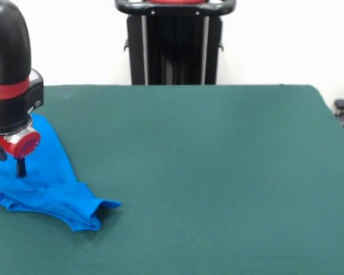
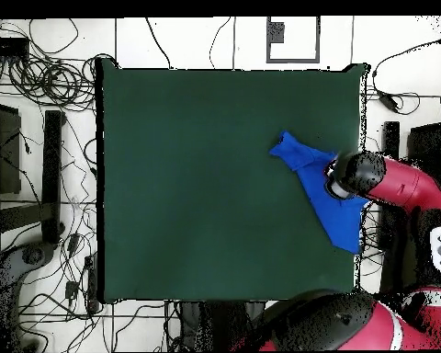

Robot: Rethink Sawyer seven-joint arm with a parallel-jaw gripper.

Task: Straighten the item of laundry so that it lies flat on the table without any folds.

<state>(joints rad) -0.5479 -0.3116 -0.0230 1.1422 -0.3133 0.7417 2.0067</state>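
We see the blue T-shirt (image 1: 51, 186) bunched up at one side edge of the green table (image 1: 206, 160), far from flat: the cloth is drawn into long ridges that run down to a narrow twisted end, likely a sleeve or hem corner, pointing toward the middle of the table. The arm's wrist sits directly over the shirt, and the gripper (image 1: 18, 166) reaches down to the cloth; two dark fingertips show against the blue, and the fingers are spread, not closed or clamped on fabric. We judge that the arm stands there because the bulk of the shirt lies at that edge and must be pulled inward or spread before any folds can come out.

The overhead view adds what the front view lacks: the shirt (image 2: 327, 188) stretches as a long wedge along the table's (image 2: 206, 184) edge, with its far end seeming to reach or hang over the rim. There the wrist hides the gripper. The front view alone shows the height of the ridges and the fingertips at the cloth
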